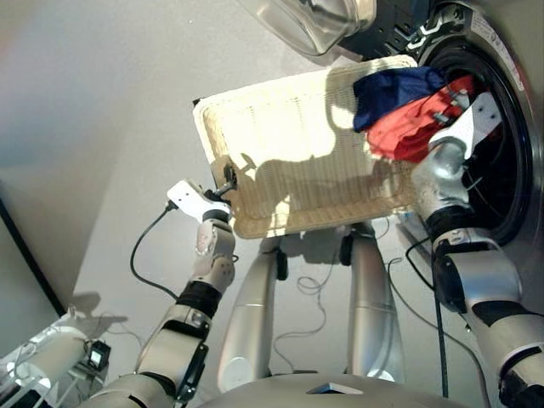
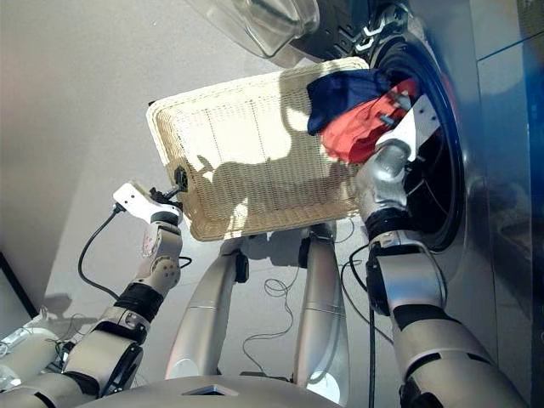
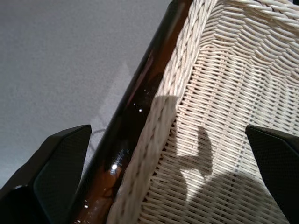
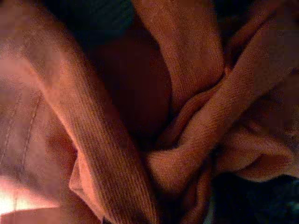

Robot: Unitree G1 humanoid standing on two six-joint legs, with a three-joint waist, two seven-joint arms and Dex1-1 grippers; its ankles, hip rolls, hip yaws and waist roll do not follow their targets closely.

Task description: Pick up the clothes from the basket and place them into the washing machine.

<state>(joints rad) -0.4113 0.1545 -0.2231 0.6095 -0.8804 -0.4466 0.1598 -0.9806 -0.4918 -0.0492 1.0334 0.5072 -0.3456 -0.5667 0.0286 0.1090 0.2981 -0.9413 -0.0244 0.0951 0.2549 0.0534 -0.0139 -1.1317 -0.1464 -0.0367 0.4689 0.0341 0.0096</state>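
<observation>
Pale grey floor [image 1: 110, 102] lies under the scene, where the left gripper [image 1: 226, 182] has its black fingers [image 3: 56, 172] spread open astride the woven rim of the cream wicker basket [image 1: 280, 144]. The right gripper [image 1: 459, 110], fingers hidden so their state cannot be told, presses into the ribbed coral-red garment [image 1: 408, 132]. That garment is bunched with the navy garment [image 1: 395, 92] at the basket's far corner, at the washing machine [image 1: 510, 153] porthole.

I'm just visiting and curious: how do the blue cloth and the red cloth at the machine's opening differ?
The navy garment is dark blue and lies higher, draped over the basket corner; the coral-red garment is bright and sits lower, bunched against the right end effector. The red one fills the right wrist view; the navy barely shows there. Both are crumpled soft fabric at the washing machine porthole.
</observation>
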